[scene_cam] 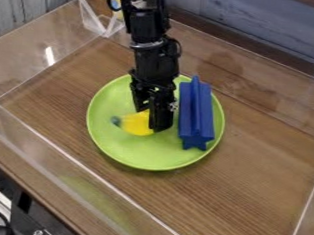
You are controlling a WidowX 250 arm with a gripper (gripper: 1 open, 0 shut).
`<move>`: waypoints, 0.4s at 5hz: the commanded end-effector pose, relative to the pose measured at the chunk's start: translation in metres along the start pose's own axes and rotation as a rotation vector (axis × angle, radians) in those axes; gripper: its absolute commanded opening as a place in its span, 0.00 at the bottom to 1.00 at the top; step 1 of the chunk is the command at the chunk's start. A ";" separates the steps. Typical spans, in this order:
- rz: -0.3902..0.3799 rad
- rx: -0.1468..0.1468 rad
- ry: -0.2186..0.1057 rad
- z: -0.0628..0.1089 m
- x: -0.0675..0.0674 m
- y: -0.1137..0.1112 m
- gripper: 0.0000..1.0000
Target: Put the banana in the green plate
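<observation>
Brown wood-grain table (243, 192), flat top. Directly on it: large round lime-green flat plate with shallow rim (146, 159). Other contacts too unclear to call.

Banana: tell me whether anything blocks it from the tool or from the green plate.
Nothing visible does. The tool is right at the banana, which is already over the green plate; the blue block lies to one side.
</observation>
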State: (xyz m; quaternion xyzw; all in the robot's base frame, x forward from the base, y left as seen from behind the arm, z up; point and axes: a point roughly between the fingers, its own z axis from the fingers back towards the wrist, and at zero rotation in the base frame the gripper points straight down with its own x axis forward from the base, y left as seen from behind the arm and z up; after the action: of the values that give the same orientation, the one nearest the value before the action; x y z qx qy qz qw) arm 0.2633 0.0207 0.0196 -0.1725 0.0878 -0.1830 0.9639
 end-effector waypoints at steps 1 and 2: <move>0.023 -0.018 0.046 -0.012 -0.015 0.000 0.00; 0.030 -0.017 0.044 -0.011 -0.016 0.001 0.00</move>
State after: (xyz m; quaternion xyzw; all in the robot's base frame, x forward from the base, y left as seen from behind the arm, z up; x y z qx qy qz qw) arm 0.2616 0.0230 0.0194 -0.1726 0.0881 -0.1787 0.9646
